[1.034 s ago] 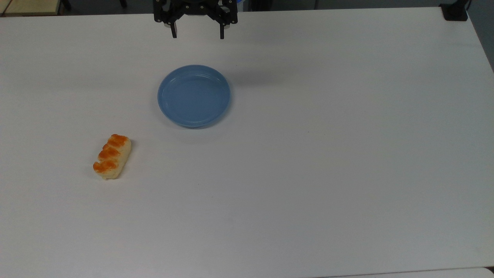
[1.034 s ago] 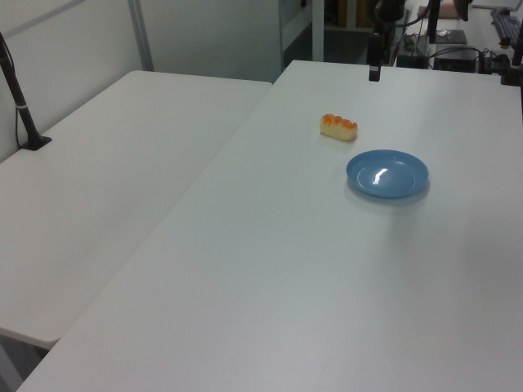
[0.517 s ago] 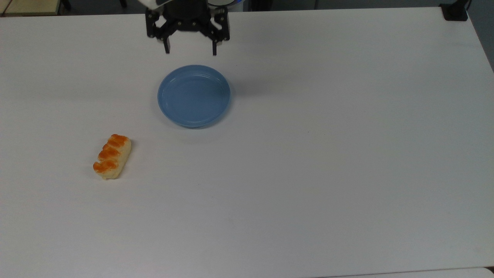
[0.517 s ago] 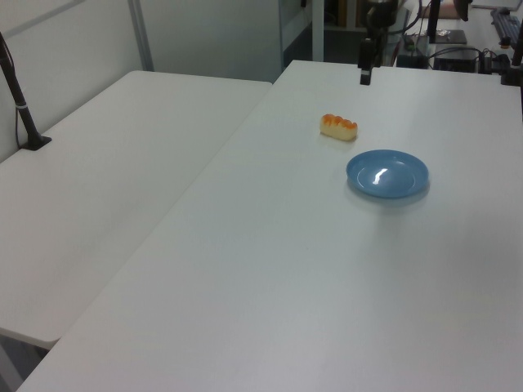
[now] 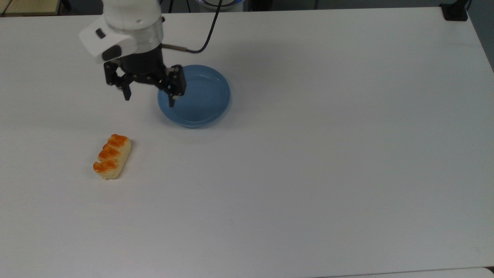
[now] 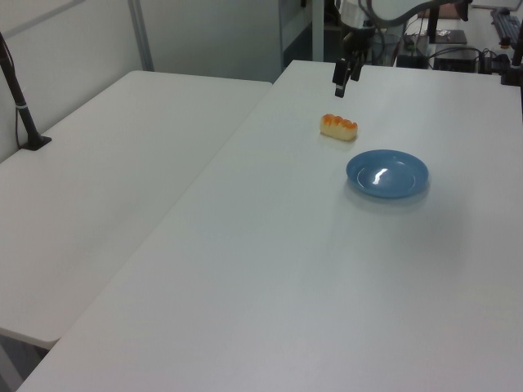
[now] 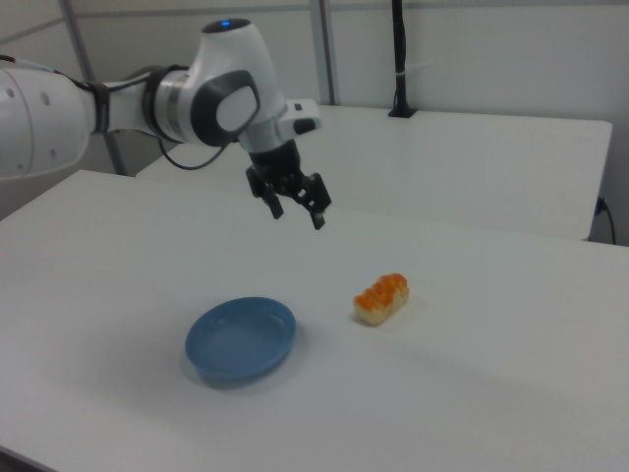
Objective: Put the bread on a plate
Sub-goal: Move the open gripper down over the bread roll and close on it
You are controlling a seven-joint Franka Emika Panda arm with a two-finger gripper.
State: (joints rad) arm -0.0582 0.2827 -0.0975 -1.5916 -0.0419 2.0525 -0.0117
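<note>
The bread (image 5: 112, 156) (image 6: 339, 126) (image 7: 381, 298), a pale roll with orange-brown bumps, lies on the white table at the top view's lower left. The light-blue plate (image 5: 204, 96) (image 6: 387, 173) (image 7: 241, 339) sits apart from it with nothing on it. My gripper (image 5: 149, 99) (image 6: 341, 82) (image 7: 298, 216) hangs open in the air with nothing between its fingers. In the top view it overlaps the plate's left rim, up and to the right of the bread. The right view shows it well above the table.
A black cable (image 5: 208, 31) trails from the arm's wrist toward the table's far edge. A black clamp mount (image 5: 455, 11) sits at the top view's top right corner. A second white table (image 6: 106, 163) with a black post (image 6: 20, 106) adjoins in the left view.
The gripper has come away from the table's far edge, down and toward the top view's left, from beyond the plate to over its left rim. It stays open. Bread and plate have not moved.
</note>
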